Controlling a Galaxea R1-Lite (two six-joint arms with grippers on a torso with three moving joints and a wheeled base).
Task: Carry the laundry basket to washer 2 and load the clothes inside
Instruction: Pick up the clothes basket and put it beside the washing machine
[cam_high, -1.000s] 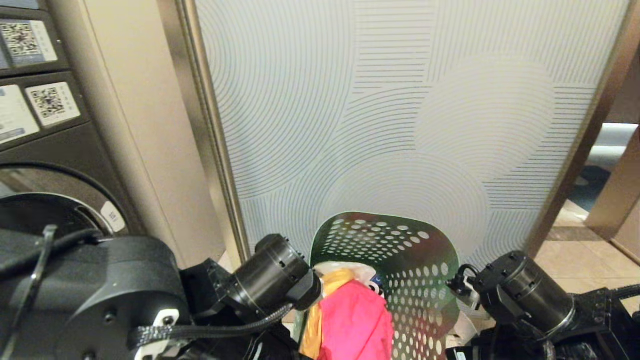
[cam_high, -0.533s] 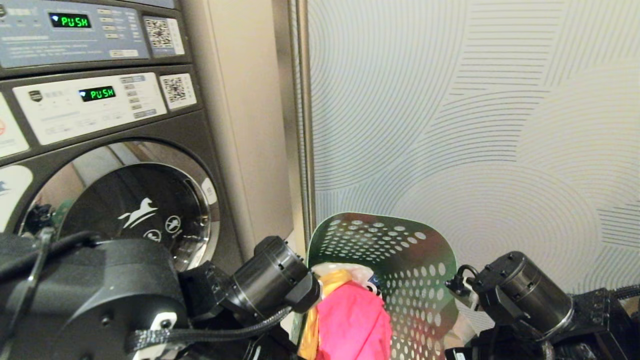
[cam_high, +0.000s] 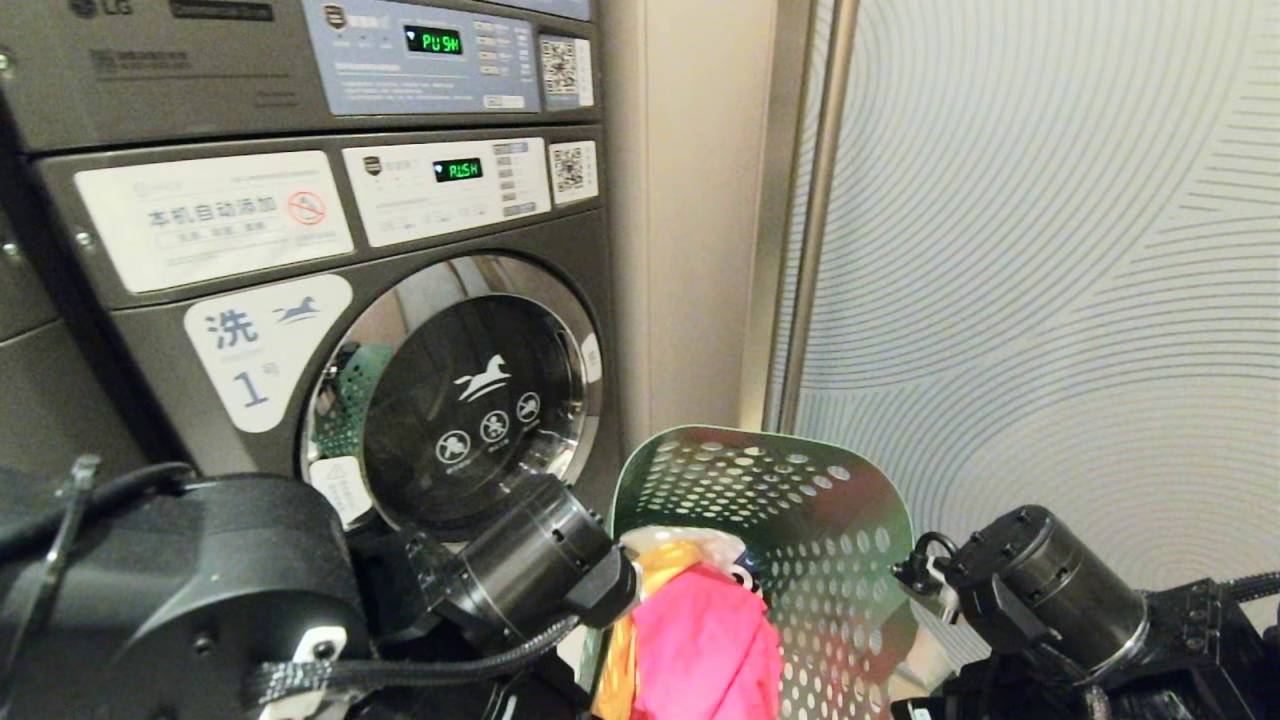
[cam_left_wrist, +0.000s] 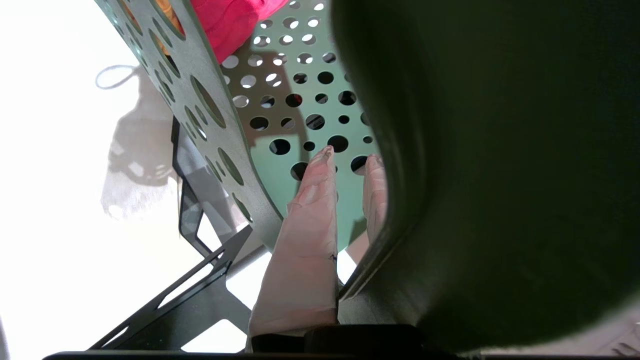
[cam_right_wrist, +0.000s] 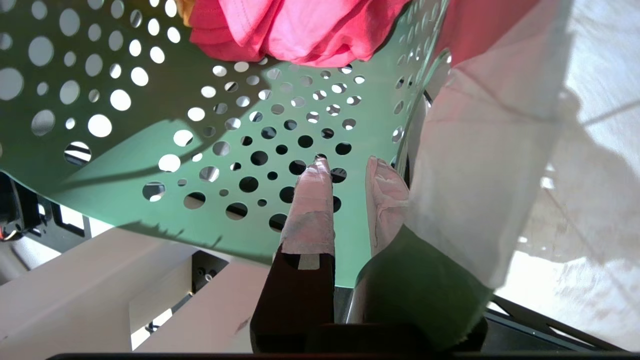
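The whole head view has swung across the room: a second ago it faced mostly the patterned wall panel (cam_high: 1050, 300), and now a dark grey front-loading washer (cam_high: 150, 110) fills the 9 to 12 o'clock part of it. That is the camera turning with the base, not the things moving. The label (cam_high: 262, 345) on this machine reads 1, so it is not washer 2, which is not in view; the carry probably has further to go toward the robot's left.

The laundry basket (cam_high: 800, 500) sits at 6 o'clock in the head view, held up between the two arms, with the clothes (cam_high: 705, 645) bundled inside: pink-red on top, yellow-orange and white beneath.

In the left wrist view, the left gripper (cam_left_wrist: 350, 167) has its taped fingers (cam_left_wrist: 310, 210) close together, apparently pinching the basket wall under the flared rim. The right gripper (cam_right_wrist: 345, 172) does the same on the opposite side, its fingers (cam_right_wrist: 310, 205) near together on the perforated wall. Neither grip has shifted over the last second.
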